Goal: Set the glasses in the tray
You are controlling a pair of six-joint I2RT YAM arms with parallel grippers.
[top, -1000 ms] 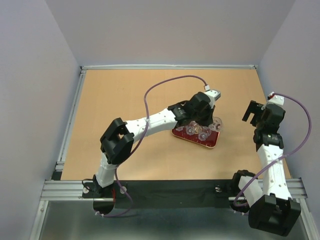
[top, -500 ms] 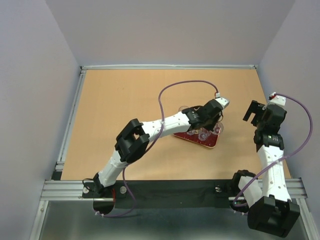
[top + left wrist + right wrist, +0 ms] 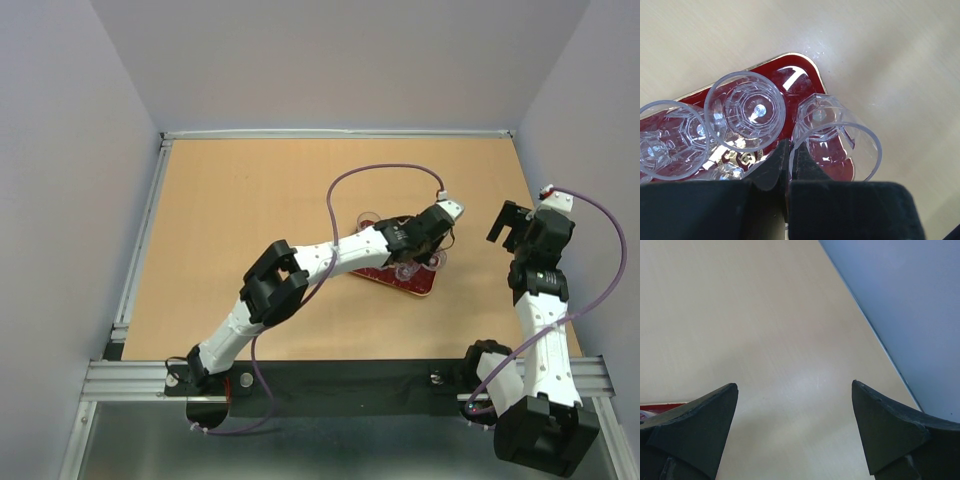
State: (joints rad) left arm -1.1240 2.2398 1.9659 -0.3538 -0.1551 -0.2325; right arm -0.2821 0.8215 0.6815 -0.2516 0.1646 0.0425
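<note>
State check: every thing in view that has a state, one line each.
Dark red rectangular tray: lying flat, partly filled.
Clear tumbler glasses in the tray: upright.
Left pincer: shut on the rim of a tilted clear tumbler.
That tumbler: held, base over the tray's corner.
Right pincer: open, empty.

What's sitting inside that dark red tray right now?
Clear glasses, crowded together, with a gold emblem glinting beneath them. The left gripper pinches the rim of one tilted glass at a corner of the tray. The gripper hides the near part, so no full count.
</note>
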